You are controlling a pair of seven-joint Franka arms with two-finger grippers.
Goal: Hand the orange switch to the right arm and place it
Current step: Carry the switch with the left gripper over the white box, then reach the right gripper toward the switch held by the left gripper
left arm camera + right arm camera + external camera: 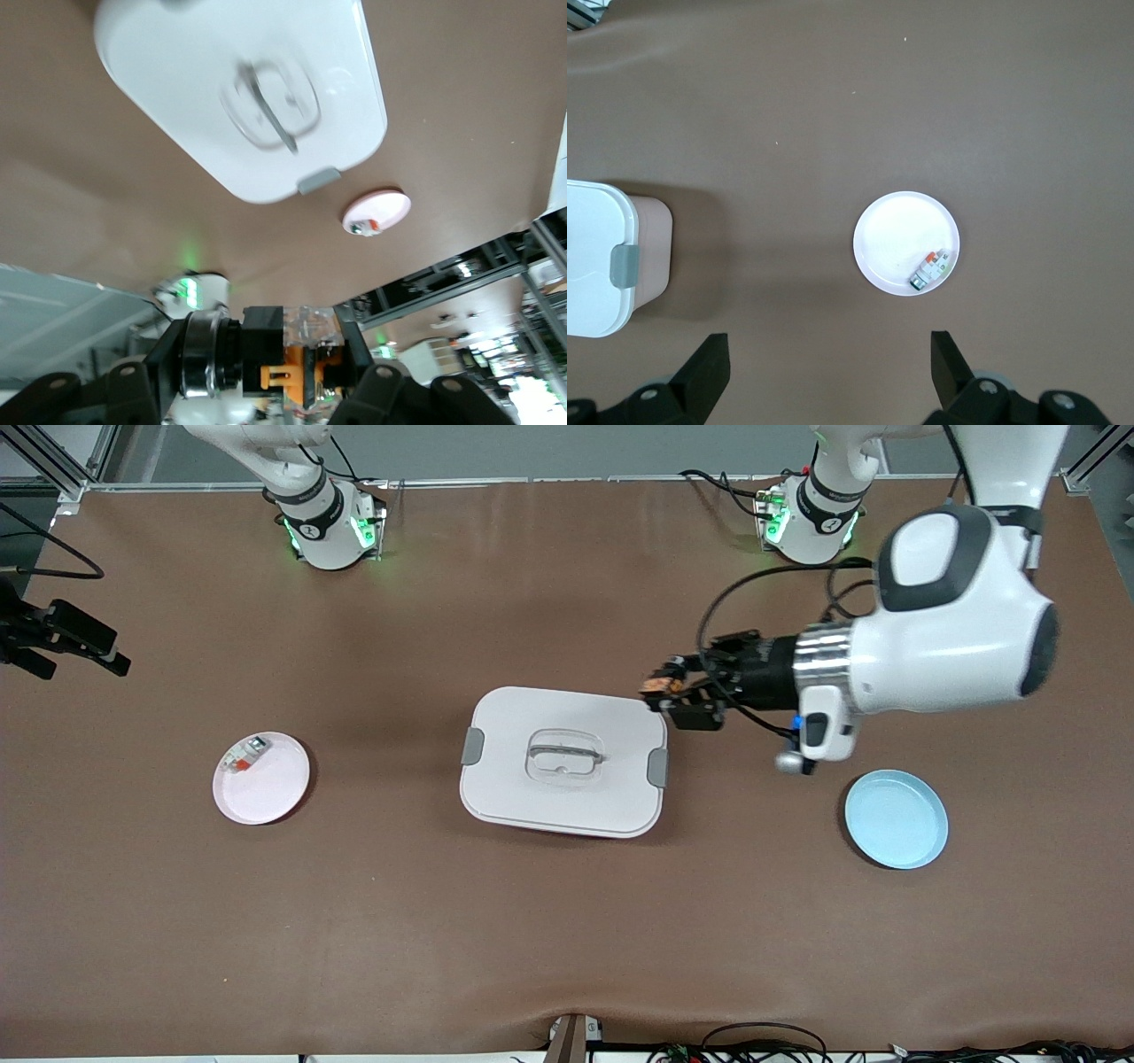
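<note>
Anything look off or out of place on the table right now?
Nothing stands out. The left gripper holds the orange switch over the lidded box's edge. The pink plate carries a white-and-grey piece; the blue plate is bare. The right gripper hangs open above the pink plate.

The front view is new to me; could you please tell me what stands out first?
The left gripper hangs over the corner of the white lidded box at mid-table, shut on the orange switch. A pink plate with a small white-and-grey piece lies toward the right arm's end, a blue plate toward the left arm's. The right gripper waits open.
</note>
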